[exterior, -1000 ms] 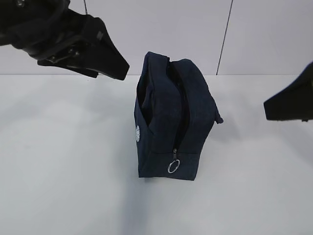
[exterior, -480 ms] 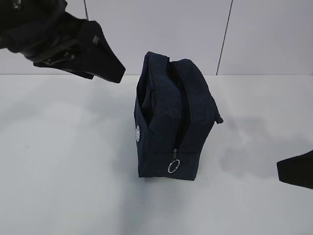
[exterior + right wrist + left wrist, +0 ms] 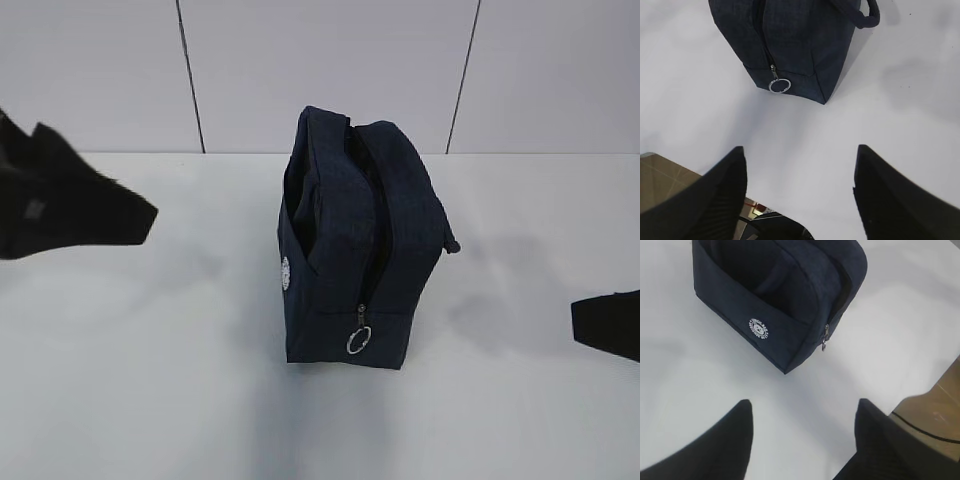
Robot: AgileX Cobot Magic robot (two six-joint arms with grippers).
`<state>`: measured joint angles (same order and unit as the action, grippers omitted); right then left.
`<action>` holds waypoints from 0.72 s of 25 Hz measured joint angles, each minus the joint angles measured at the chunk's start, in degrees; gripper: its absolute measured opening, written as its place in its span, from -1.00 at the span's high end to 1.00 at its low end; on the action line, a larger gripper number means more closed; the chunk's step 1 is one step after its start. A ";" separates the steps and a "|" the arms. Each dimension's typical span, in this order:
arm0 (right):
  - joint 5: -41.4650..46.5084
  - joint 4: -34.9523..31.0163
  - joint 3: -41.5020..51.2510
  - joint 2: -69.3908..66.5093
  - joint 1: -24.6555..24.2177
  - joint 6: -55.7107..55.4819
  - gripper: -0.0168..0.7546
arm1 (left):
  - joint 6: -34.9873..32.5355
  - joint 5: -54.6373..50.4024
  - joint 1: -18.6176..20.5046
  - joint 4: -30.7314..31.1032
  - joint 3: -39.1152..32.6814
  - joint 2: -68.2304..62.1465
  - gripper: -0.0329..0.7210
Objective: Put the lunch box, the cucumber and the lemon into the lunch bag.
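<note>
Lunch bag point(image 3: 355, 240) stands upright near table point(image 3: 150, 400) centre, narrow end toward the exterior camera. Navy woven fabric, matte, boxy with softly rounded top corners. Zipper runs over the top and down the near end; slider sits low, at about 6 o'clock on that end face, with the silver ring pull point(image 3: 358, 340) hanging just below it. Top seam gapes as a dark slit, so the bag reads as open, though how wide cannot be judged. A loop strap handle point(image 3: 867, 12) pokes out at the bag's 3 o'clock side. Small round white logo patch point(image 3: 758, 328) on the side panel, at the bag's 9 o'clock in the exterior view.

Lunch box, cucumber and lemon: none visible in any view. Either already inside or out of frame; the interior is too dark to tell.

Left gripper point(image 3: 802, 435) hangs at the bag's 9 o'clock, well apart from it; jaws partly open, nothing between them. Right gripper point(image 3: 800, 185) sits low at 3 to 4 o'clock near the frame edge, jaws likewise parted and empty. Both stand clear of the bag, probably to leave the opening unobstructed.

Table is smooth, white and faintly glossy, with soft shadows. Pale panelled wall point(image 3: 330, 60) behind.
</note>
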<state>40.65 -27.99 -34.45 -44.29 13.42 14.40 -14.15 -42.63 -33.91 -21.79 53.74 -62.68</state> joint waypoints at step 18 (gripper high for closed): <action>-4.12 -2.60 2.45 -2.40 0.00 2.04 -0.40 | -3.41 -1.36 0.00 0.98 -5.58 7.37 -0.29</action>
<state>36.53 -30.60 -32.00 -46.69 13.42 16.44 -17.56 -44.00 -33.91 -20.81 48.16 -55.31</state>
